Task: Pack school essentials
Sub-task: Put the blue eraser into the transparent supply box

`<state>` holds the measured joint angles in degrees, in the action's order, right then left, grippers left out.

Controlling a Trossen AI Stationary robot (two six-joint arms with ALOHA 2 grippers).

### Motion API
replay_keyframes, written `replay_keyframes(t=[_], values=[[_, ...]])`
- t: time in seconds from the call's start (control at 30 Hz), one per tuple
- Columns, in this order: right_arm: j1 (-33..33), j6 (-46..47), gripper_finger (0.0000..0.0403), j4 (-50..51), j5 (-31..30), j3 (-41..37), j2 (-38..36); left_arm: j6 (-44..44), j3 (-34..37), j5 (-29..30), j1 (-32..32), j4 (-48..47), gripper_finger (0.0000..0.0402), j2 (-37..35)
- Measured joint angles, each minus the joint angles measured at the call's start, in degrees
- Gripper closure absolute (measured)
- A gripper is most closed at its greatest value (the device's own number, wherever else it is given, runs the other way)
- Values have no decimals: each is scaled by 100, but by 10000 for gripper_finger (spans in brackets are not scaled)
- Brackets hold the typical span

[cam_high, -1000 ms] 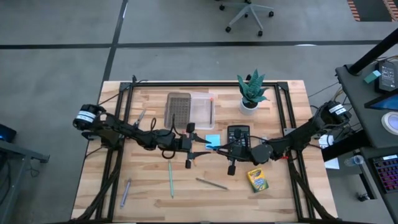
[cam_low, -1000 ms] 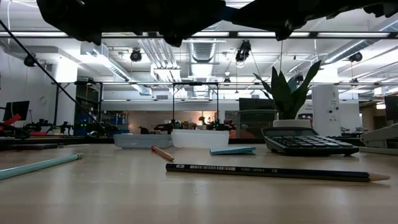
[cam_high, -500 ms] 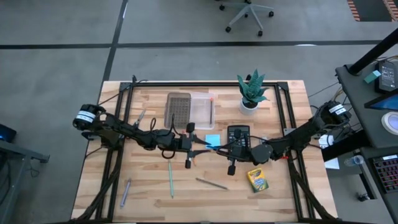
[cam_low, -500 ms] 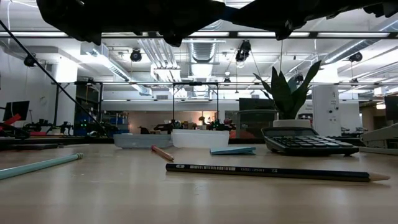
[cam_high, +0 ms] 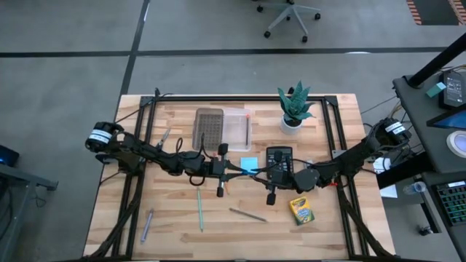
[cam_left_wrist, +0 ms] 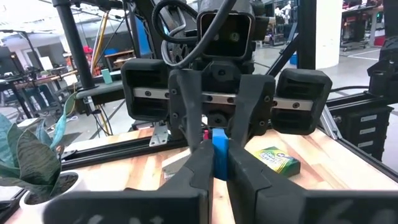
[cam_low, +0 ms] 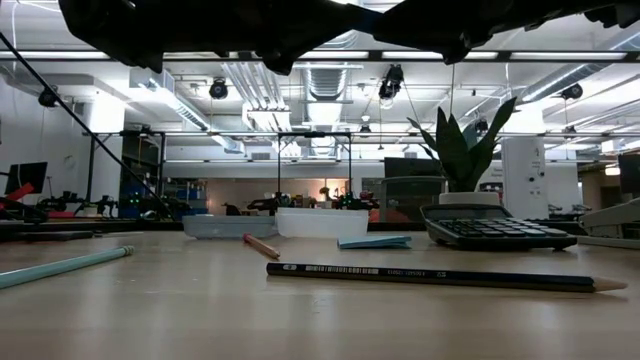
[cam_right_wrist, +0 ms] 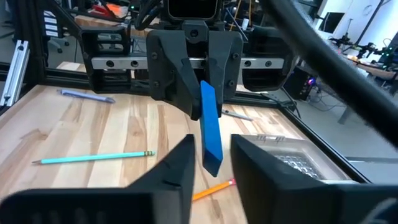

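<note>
The tabletop (cam_high: 175, 240) was spanned by both arms, which met over its middle. In the low view only their dark undersides were seen, cut off at the top edge, and no fingers could be made out there.

Near the back edge a dark tray (cam_high: 209, 127) and a clear case (cam_high: 237, 127) were set side by side, with the potted plant (cam_high: 294, 105) toward the back right corner and a calculator (cam_high: 279, 156) partly covered by the right arm.

The crayon box (cam_high: 299, 209) was laid toward the front right. The green pencil (cam_high: 199, 209) was pointed roughly front to back, the grey pencil (cam_high: 247, 214) slanted beside it, and a grey pen (cam_high: 148, 224) was placed near the front left corner. Bare wood was left along the front edge.

The sticky pad (cam_high: 249, 164) was partly hidden under the grippers.

The blue eraser (cam_right_wrist: 209, 127) was held above the tabletop's middle, pinched by the left gripper (cam_left_wrist: 219, 165). Its long axis was set in line with those fingers, and its free end was placed between the spread fingers of the right gripper (cam_right_wrist: 211, 155). Contact there could not be judged.
</note>
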<state>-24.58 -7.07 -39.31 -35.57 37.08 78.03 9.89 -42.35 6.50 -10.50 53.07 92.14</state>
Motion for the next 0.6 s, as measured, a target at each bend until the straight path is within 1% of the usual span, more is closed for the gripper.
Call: replay_keyframes(t=[0.13, 0.27, 0.33, 0.37, 0.43, 0.5, 0.53, 0.6], values=[[0, -31, 249, 30, -46, 0, -35, 2, 19, 19, 0, 0, 394, -6], [0, -32, 210, 328, -55, -2, -241, 9, 79, 254, 2, -20, 394, -66], [0, 3, 196, 558, -62, -1, -402, 56, 85, 404, 4, -226, 394, -149], [0, 39, 191, 692, -72, -2, -497, 103, 86, 577, 2, -399, 394, -205], [-2, 161, 182, 991, -206, -2, -690, 152, 87, 1113, 15, -810, 395, -304], [-1, 303, 177, 1358, -307, -2, -887, 159, 92, 1888, 79, -1381, 395, -444], [-1, 381, 176, 1518, -356, -2, -969, 143, 92, 2375, 128, -1733, 395, -521], [0, 529, 175, 1792, -366, -2, -1113, -112, 92, 3694, 258, -2562, 395, -644]])
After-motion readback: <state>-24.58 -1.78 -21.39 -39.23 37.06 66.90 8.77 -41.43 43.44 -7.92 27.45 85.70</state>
